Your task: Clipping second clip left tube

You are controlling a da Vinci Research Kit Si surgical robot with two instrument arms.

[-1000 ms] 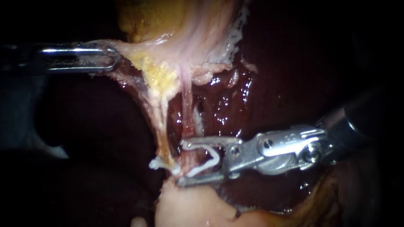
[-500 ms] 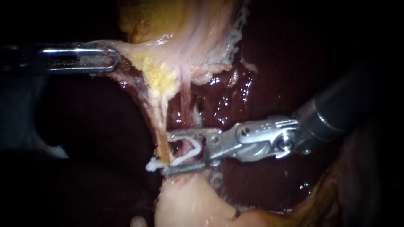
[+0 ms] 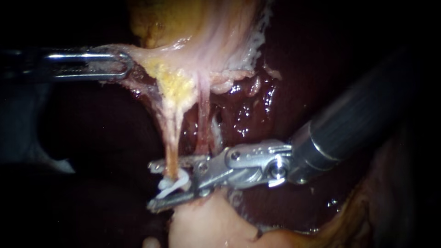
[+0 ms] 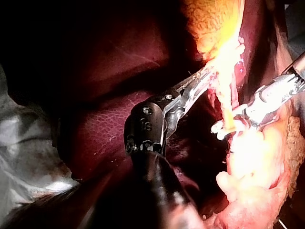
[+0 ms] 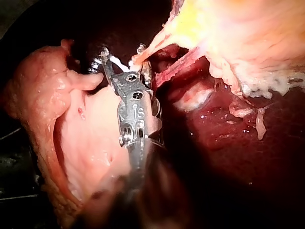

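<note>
Liver [image 3: 285, 92] behind: left instrument [image 3: 115, 64] grips gallbladder [image 3: 206, 36], right instrument [image 3: 154, 187] clasps one clip [image 3: 173, 186] at left tube [image 3: 173, 142].

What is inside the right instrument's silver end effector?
A white plastic clip, the pale yellowish left tube running into it; the tube's far side is covered.

Right instrument at the left tube, clip in its jaws.
Left instrument [image 3: 120, 64]: shaft level, jaws closed on the gallbladder's [image 3: 206, 36] edge, drawing it sideways. Right instrument [image 3: 153, 186]: shaft slants in from the upper right; jaws stand apart, carrying a white clip [image 3: 175, 185] between them, astride the lower end of the left tube [image 3: 172, 138]. Right tube [image 3: 202, 124]: thin, pink, just beside the left one, behind the upper jaw. Liver [image 3: 257, 110]: dark red, wet, behind. Pale tissue lump [image 3: 206, 225]: under the jaws.
</note>
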